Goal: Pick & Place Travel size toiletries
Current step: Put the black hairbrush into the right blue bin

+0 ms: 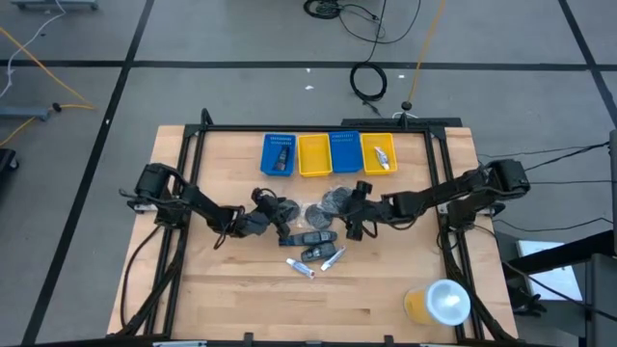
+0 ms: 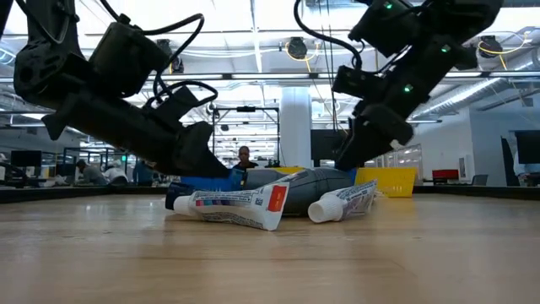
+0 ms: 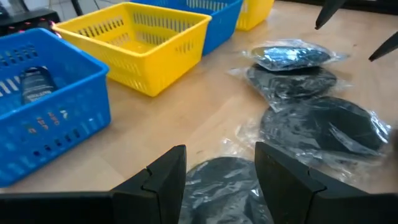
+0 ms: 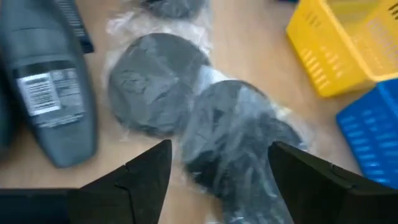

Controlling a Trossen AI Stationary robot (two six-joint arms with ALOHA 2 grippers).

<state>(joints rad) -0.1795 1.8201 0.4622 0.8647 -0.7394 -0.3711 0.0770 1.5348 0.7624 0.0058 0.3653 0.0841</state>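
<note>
The toiletries were piled mid-table, just in front of the bins [image 1: 328, 154]. The left gripper [image 3: 217, 177] was parted around a bagged dark disc [image 3: 217, 186], though a real grip couldn't be confirmed. The right gripper [image 4: 217, 168] was spread wide over another wrapped disc [image 4: 239, 140], with a grey bottle [image 4: 53, 81] lying beside it.

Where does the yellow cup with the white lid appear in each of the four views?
High view: yellow cup at the bottom right, near the table's front right corner.
Low view: not in it.
Left wrist view: not in it.
Right wrist view: not in it.
Shared landmark: a yellow bin.
</note>
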